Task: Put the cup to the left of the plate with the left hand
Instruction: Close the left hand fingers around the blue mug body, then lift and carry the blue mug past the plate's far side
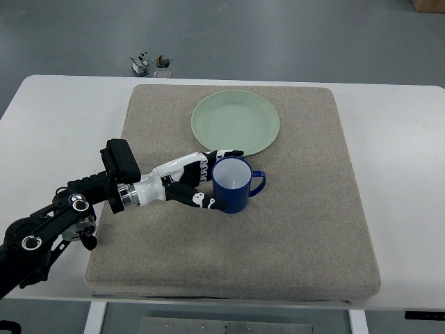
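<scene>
A blue cup (233, 185) with a white inside stands upright on the grey mat, its handle pointing right. It sits just below the near edge of the pale green plate (236, 123). My left hand (206, 179) reaches in from the lower left and its fingers wrap the cup's left side, thumb low at the front. The cup's base rests on or very near the mat; I cannot tell which. The right arm does not show.
The grey mat (292, 243) covers most of the white table (55, 118). Small metal clips (149, 64) lie on the floor beyond the table's far edge. Open mat lies left of the plate.
</scene>
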Controlling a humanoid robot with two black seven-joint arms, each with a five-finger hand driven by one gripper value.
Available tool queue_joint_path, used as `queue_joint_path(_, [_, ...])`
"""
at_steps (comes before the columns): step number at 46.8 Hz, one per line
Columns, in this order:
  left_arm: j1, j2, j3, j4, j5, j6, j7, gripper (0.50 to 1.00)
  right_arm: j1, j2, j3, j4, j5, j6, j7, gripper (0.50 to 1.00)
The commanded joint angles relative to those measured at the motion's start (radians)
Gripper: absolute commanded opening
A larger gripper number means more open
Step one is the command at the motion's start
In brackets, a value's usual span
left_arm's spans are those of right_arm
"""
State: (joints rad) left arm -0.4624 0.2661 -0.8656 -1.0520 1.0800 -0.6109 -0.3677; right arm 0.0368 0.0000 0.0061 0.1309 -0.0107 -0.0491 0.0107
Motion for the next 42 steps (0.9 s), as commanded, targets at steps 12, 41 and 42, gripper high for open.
queue_joint_path(12, [-0.025,-0.025,0.025,0.023,0.002,0.0,0.004,0.996,0.0,0.0,0.0,-0.001,0.0,0.0,0.0,0.934])
queue_joint_path(41, [-0.045,-0.03,0.06,0.029,0.003,0.057,0.004,0.767,0.0,0.0,0.0,0.001,0.0,0.0,0.0,0.934])
queue_joint_path(42, [-0.045,-0.03,0.06,0.029,0.003,0.056,0.004,0.759,0.0,0.0,0.0,0.001,0.0,0.0,0.0,0.934])
